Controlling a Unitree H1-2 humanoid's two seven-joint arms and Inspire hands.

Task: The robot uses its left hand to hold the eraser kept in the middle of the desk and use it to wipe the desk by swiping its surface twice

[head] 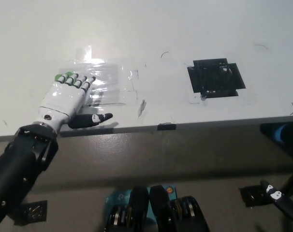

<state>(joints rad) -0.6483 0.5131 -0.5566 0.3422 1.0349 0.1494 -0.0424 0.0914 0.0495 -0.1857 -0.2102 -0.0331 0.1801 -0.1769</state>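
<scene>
Matt white desk (185, 29) – glossy clear tape patch (108, 82) – smooth plastic left hand (64, 99).

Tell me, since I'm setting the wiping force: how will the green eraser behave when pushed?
The eraser is mostly hidden beneath the flat left hand, so it is probably low and unlikely to tip. On the glossy taped patch it may slide easily.
</scene>
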